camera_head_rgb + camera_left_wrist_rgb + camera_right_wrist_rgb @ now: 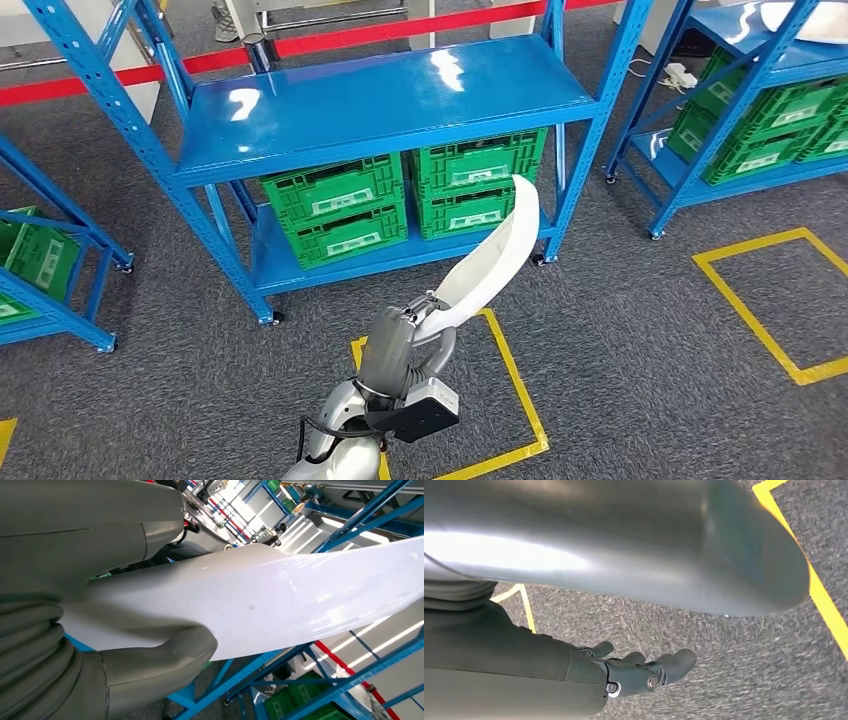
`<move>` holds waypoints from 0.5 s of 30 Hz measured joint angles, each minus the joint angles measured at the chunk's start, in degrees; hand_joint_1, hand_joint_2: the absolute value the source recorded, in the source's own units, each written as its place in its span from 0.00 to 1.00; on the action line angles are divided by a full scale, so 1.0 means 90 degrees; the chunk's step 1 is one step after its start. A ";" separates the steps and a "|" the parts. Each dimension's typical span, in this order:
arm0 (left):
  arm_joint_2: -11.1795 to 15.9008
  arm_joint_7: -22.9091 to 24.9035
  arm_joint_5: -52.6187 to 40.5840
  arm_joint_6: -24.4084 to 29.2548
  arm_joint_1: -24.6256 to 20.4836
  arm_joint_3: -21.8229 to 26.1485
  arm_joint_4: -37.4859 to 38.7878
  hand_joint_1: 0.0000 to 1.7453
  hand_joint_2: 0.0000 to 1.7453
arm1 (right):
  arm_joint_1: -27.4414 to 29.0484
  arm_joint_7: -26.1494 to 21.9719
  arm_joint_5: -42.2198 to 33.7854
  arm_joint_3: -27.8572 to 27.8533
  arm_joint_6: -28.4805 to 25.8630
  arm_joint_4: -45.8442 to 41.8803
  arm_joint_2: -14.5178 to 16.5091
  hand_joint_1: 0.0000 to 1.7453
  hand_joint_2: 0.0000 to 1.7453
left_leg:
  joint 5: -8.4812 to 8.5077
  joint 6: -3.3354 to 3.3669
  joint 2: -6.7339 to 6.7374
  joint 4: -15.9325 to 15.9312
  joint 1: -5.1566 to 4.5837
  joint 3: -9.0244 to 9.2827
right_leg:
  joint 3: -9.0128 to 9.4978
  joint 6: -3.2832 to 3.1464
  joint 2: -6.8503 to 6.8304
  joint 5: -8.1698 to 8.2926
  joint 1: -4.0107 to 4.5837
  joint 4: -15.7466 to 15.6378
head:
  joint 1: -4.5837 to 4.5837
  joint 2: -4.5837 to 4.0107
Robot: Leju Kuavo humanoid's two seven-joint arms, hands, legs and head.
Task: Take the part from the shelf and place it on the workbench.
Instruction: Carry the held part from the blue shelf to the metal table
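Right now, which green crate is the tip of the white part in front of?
The white part, held by the left hand, has its tip over the right-hand stack, across the top crate. The left-hand stack is uncovered.

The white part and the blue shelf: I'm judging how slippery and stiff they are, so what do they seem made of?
White part: smooth, glossy, likely moulded plastic or painted panel; soft light reflections show along its curve. The left hand holds it.
Blue shelf: probably painted steel, with glossy glare and perforated uprights.
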 joint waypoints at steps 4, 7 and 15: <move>0.0004 -0.0011 0.0009 0.0024 0.0014 0.0002 0.0000 1.00 1.00 | -0.0020 0.0007 0.0038 0.0000 0.0005 0.0000 0.0016 0.00 0.00 | 0.0201 0.0072 -0.0328 -0.1014 -0.0012 0.0580 | -0.0071 0.0111 0.0239 0.0070 -0.0031 -0.0002 | 0.0008 0.0000; -0.0018 -0.0016 0.0017 0.0026 0.0010 0.0001 -0.0007 1.00 1.00 | -0.0004 0.0015 0.0054 0.0002 0.0007 0.0000 0.0003 0.00 0.00 | 0.0253 0.0138 -0.0110 -0.1153 0.0029 0.0602 | -0.0167 0.0220 0.0229 0.0022 -0.0011 0.0095 | 0.0016 0.0000; -0.0017 -0.0030 0.0040 -0.0023 0.0018 -0.0001 0.0012 1.00 1.00 | 0.0016 0.0012 0.0062 0.0002 0.0007 0.0000 -0.0028 0.00 0.00 | 0.0207 0.0117 0.0570 -0.1106 0.0119 0.0581 | -0.0598 0.0495 -0.0407 -0.0233 -0.0160 0.1020 | 0.0116 0.0000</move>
